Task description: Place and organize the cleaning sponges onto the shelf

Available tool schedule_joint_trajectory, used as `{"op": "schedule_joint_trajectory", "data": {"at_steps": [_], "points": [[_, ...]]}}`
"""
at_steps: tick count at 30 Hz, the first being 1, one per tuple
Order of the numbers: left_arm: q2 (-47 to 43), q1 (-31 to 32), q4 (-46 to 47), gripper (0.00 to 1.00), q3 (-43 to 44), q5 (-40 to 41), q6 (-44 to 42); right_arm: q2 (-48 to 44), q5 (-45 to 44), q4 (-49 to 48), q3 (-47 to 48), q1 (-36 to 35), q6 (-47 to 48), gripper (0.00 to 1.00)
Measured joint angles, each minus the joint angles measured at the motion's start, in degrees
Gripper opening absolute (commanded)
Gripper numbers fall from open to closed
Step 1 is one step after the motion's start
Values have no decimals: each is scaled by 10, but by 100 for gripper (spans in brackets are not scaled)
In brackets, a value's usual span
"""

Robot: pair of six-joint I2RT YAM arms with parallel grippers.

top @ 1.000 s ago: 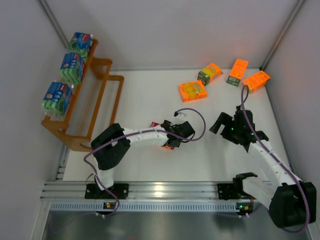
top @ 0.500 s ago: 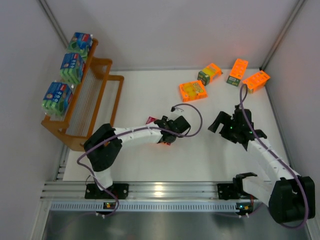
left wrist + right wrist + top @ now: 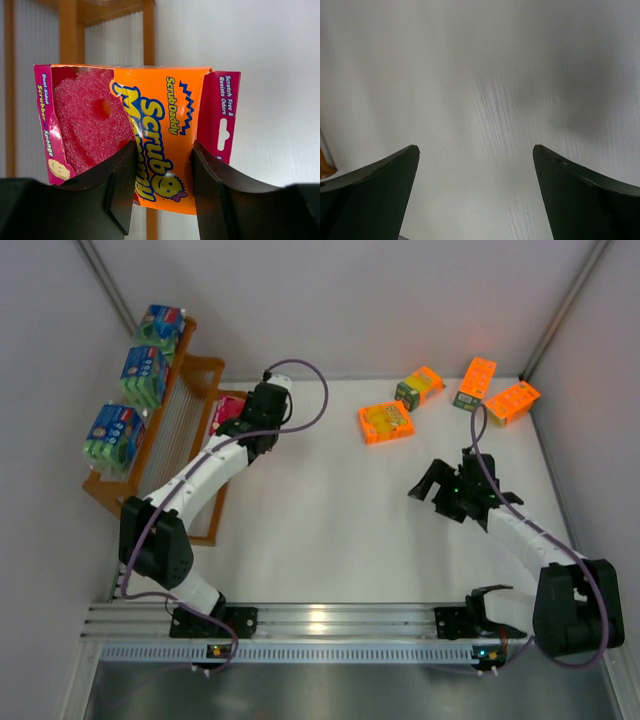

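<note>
Over the shelf (image 3: 108,496), left jaws clamp a sponge pack (image 3: 155,115)

In the left wrist view, the sponge pack (image 3: 150,120) carried its lettering sideways, running from top to bottom. Small blue print on the orange centre panel read "ScrubDaddy". Beside it, large yellow letters outlined in blue spelled "Scrub" and a second word starting with "M", whose lower part was covered by the left gripper (image 3: 162,160). The pink flap at the right edge read "Scratch Free & Resists Odors"; the pink flap at the left read "Dual-Sided" and "+ Sponge". In the top view, print on the blue-green packs (image 3: 146,375) at upper left and the orange packs (image 3: 386,422) at upper right was too small to read.
</note>
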State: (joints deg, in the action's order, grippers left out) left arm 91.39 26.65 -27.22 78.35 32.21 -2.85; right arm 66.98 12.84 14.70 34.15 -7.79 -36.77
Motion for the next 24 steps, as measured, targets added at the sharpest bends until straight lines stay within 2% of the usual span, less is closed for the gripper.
{"op": "schedule_joint_trajectory", "data": {"at_steps": [13, 24], "points": [[61, -105, 2, 52, 129, -87, -199, 79, 30, -66, 16, 0, -31, 99], [161, -160, -3, 53, 207, -86, -252, 161, 51, -110, 43, 0, -46, 99]]}}
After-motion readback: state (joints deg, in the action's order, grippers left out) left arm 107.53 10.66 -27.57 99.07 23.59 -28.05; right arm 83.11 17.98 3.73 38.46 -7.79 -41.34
